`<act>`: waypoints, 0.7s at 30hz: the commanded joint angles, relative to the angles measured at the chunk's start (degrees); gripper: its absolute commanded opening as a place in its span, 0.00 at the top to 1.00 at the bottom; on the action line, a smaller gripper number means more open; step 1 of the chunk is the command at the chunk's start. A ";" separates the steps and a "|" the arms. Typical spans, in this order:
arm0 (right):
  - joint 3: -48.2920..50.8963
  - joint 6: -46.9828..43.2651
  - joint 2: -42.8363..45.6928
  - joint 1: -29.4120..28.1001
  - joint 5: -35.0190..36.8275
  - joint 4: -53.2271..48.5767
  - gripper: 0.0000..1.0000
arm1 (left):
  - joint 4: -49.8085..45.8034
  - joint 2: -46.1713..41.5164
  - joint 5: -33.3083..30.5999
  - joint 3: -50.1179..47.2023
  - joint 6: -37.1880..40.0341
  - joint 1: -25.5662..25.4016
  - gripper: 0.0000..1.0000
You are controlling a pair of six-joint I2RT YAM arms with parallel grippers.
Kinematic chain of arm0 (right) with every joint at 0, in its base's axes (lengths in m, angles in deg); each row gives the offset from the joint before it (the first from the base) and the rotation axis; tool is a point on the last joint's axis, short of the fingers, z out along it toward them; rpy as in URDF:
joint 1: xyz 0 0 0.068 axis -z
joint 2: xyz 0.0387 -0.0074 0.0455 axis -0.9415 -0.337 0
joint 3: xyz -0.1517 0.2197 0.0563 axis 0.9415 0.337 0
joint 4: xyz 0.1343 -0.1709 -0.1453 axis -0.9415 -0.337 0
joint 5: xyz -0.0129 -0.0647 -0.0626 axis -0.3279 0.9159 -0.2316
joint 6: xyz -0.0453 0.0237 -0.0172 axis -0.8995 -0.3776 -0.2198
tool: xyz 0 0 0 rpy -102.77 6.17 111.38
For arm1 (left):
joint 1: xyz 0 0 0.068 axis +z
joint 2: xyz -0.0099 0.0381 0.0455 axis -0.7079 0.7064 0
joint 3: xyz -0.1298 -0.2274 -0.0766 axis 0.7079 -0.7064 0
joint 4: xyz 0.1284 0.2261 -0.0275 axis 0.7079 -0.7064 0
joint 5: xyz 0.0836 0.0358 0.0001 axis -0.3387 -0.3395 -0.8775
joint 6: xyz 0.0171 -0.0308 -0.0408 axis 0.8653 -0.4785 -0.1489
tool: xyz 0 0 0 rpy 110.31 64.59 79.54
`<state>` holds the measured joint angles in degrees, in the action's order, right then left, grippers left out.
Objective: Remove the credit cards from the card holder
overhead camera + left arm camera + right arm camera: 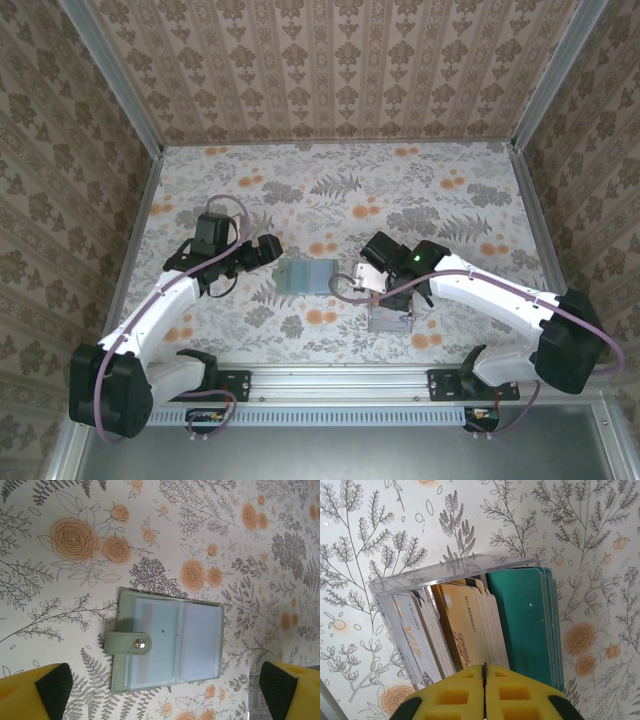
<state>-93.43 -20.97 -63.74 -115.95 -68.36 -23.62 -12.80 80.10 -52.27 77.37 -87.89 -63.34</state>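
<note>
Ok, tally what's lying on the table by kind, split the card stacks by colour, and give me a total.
Card holder: 1
Clear tray: 1
Silver card stack: 1
Gold card stack: 1
Teal card stack: 1
Total: 5

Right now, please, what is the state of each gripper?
Left gripper: open, holding nothing.
Right gripper: closed, with nothing seen between its fingers.
</note>
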 commanded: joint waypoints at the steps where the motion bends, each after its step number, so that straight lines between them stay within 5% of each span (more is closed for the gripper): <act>1: -1.56 4.11 2.13 0.04 -1.00 0.70 0.84 | -0.57 -1.04 0.31 -0.41 -0.08 0.44 0.00; 5: -4.26 15.01 2.59 0.48 -2.19 6.48 0.64 | -1.24 -0.42 -0.38 -0.32 0.10 0.44 0.00; 10: -7.82 32.96 0.02 0.57 -4.47 14.44 0.64 | -1.73 0.33 0.10 -0.48 0.63 0.59 0.00; 21: -18.80 63.73 -17.31 1.30 -11.27 13.38 0.99 | 0.01 6.63 5.31 -2.17 0.61 -0.19 0.42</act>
<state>-110.65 30.63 -77.86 -114.88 -75.36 -9.77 -12.77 85.61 -48.99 75.89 -87.67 -63.34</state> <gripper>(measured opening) 0.060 0.609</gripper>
